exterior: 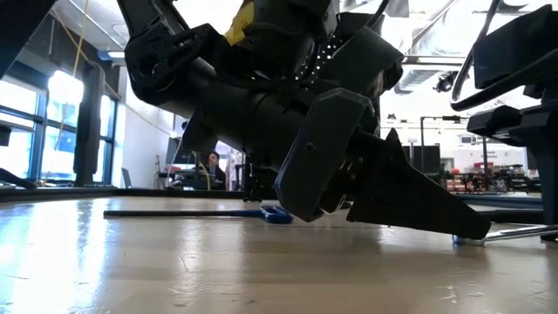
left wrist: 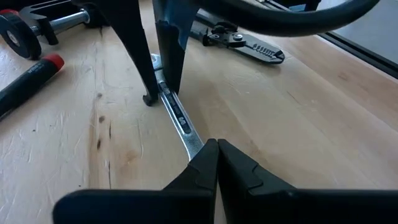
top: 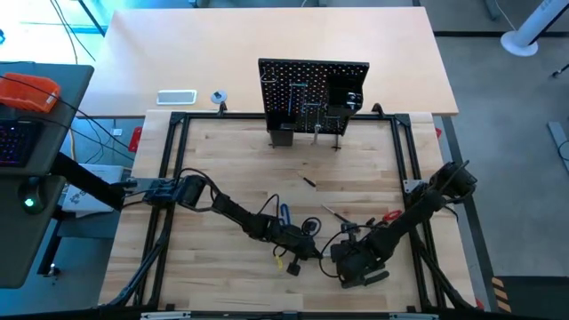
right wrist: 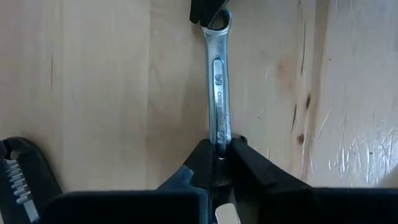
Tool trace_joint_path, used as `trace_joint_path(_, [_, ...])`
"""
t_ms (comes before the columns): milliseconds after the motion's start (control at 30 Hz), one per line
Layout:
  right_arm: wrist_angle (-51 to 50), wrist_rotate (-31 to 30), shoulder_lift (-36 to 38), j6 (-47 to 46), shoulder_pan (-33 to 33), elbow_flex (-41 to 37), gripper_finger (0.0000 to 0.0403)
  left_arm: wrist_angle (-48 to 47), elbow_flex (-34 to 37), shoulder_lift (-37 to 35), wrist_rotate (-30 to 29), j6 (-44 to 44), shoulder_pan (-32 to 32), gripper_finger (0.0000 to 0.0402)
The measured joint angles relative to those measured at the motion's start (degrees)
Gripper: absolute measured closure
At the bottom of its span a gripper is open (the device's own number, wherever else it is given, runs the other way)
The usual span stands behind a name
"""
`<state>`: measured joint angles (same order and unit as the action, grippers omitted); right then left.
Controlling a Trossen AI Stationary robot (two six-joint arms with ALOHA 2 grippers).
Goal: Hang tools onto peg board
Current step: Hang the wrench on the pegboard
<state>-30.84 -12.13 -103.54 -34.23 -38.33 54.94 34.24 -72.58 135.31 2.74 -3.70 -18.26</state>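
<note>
A silver wrench (right wrist: pixel 219 81) lies flat on the wooden table near its front edge. My left gripper (left wrist: pixel 217 149) is shut, and its tips sit at the wrench's ring end. My right gripper (right wrist: pixel 221 149) comes steeply down from above and is shut on the wrench's shaft. In the high view the two grippers, left (top: pixel 313 252) and right (top: pixel 338 252), meet front centre. The black peg board (top: pixel 313 93) stands upright at the far side. A blue-handled key (top: pixel 284 213) lies on the table beside the left arm. My left gripper rests its shut fingertips (left wrist: pixel 208 155) on the wrench's ring end (right wrist: pixel 217 22), slanting down from the table's left. The ring end stays on the table. My right gripper pinches the wrench's shaft (right wrist: pixel 219 127) between its two fingers (left wrist: pixel 169 62), toward the end away from the ring. The fingers point down and lie across the shaft. The wrench lies flat on the wood.
Black-handled pliers (left wrist: pixel 249 43), a clamp (left wrist: pixel 31 25) and a red-tipped black handle (left wrist: pixel 31 81) lie close around the wrench. A white tray (top: pixel 176 97) and a tape roll (top: pixel 219 96) sit beyond the frame, left of the peg board.
</note>
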Motion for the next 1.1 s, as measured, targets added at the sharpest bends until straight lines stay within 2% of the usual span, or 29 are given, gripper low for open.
trace_joint_path(267, [-6.55, -3.76, 1.22, -0.31, -1.26, 3.83, 0.038, -0.6, 0.09, -1.47, -0.37, -1.48, 0.09, 0.0384])
trace_joint_path(533, [-11.08, -6.29, 1.55, -1.29, -1.97, 6.82, 0.0381, -7.25, 0.42, -7.79, -0.02, -2.38, -0.16, 0.0306])
trace_joint_path(667, [-12.71, -7.37, 1.66, -0.03, -2.23, 8.84, 0.0381, -8.39, 0.23, -10.87, -0.03, 0.21, 0.15, 0.0264])
trace_joint_path(867, [-14.14, -7.99, 1.66, 3.7, -2.24, 11.7, 0.0381, -8.61, 0.24, -13.31, 0.4, 4.72, 2.35, 0.0231])
trace_joint_path(933, [-14.89, -8.78, 1.66, 4.73, -2.23, 12.62, 0.0381, -7.88, 0.13, -13.71, 1.76, 6.56, 3.1, 0.0227])
trace_joint_path(1100, [-17.26, -10.31, 1.66, 7.71, -2.25, 15.55, 0.0382, -9.85, 0.11, -13.55, 11.7, 12.24, 5.92, 0.0224])
